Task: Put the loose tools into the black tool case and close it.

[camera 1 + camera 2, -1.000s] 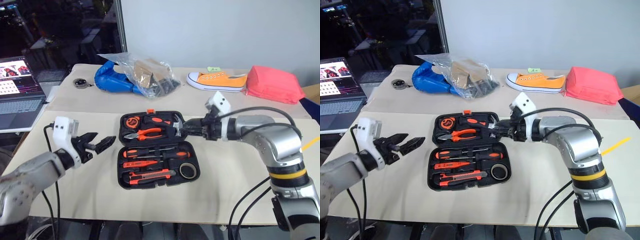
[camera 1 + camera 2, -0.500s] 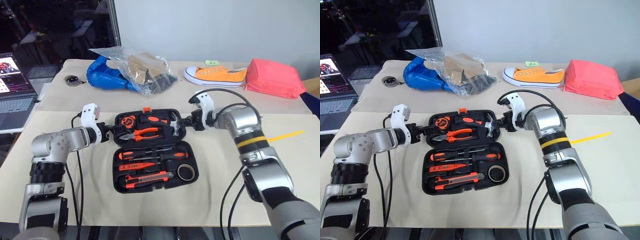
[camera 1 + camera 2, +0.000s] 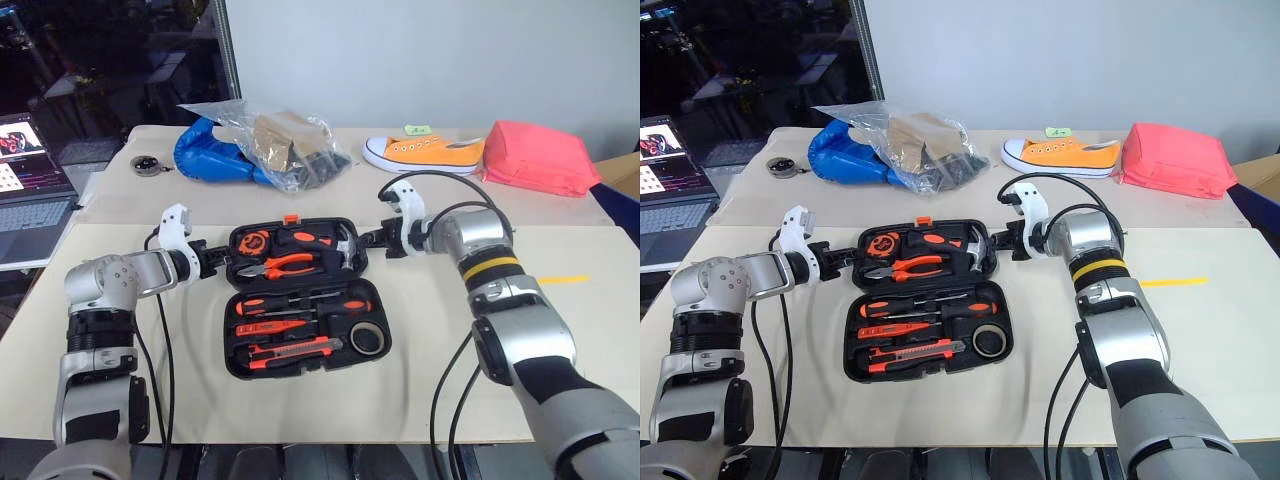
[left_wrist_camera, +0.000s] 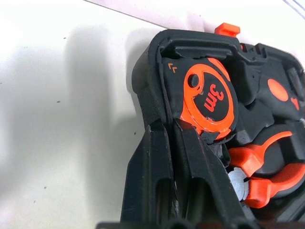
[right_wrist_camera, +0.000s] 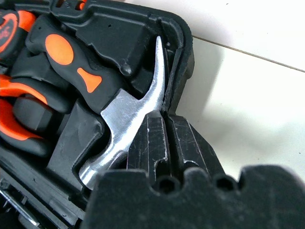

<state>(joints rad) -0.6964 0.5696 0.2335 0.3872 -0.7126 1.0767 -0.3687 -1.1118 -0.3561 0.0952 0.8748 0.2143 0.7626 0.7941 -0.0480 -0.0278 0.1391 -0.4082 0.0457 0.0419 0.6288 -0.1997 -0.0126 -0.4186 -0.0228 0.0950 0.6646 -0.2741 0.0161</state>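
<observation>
The black tool case (image 3: 300, 297) is lying wide open in the middle of the near tabletop (image 3: 450, 380), its two rounded halves spread flat and a small orange latch (image 3: 291, 219) standing on the far edge. The far half is holding an orange tape measure (image 3: 249, 242), orange-handled pliers (image 3: 290, 265) and a hammer (image 3: 335, 243). The near half is holding two black-and-orange screwdrivers (image 3: 300, 301), a small all-orange screwdriver (image 3: 270, 327), an orange-black utility knife (image 3: 290, 348) and a tape roll (image 3: 367, 339), all sitting in moulded slots.

The left hand (image 3: 222, 262) is reaching in at the left edge of the far half, and the right hand (image 3: 364, 239) is meeting its right edge beside the hammer head.

The left wrist view is showing what the head views cannot: the left hand's fingers (image 4: 157, 181) are pressed together against the case rim, right under the tape measure's "3m" marking. The right wrist view is showing the right hand's fingers (image 5: 159, 143) likewise pressed together, with the case's rim wall and the tip of the hammer's claw just in front of them; whether anything is pinched between them cannot be told.

The head views are adding the far tabletop: a clear bag (image 3: 285, 140) over something blue, an orange sneaker (image 3: 425, 153), a pink pouch (image 3: 535, 158) and a laptop (image 3: 30, 190) at far left.
</observation>
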